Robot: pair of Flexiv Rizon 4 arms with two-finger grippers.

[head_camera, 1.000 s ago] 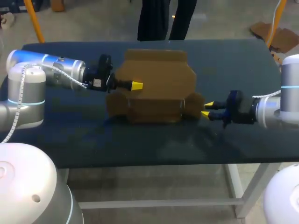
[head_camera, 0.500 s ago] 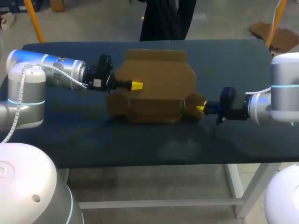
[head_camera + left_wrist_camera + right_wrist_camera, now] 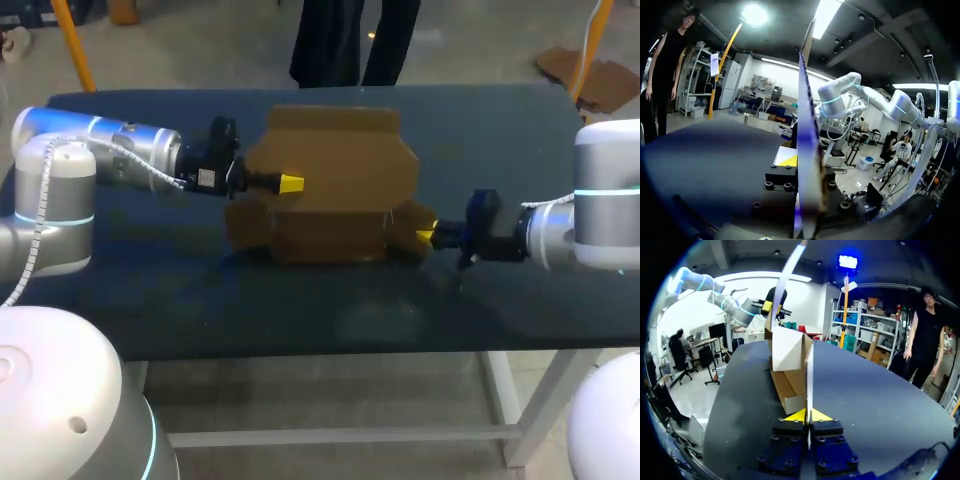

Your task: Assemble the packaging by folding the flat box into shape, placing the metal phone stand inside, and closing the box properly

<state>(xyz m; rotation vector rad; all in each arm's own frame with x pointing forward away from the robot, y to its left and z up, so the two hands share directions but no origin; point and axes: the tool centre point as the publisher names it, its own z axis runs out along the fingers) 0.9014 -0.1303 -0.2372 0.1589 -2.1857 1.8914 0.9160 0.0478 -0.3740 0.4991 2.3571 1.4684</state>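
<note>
The cardboard box (image 3: 330, 185) mid-frame looks light and easily creased, so left gripper (image 3: 290, 183) and right gripper (image 3: 427, 236), both clamped on it, should hold near folds.

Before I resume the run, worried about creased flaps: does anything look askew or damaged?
Nothing stands out: the cardboard box sits half-folded on the table, no tears visible, each arm's jaws shut on it.
</note>
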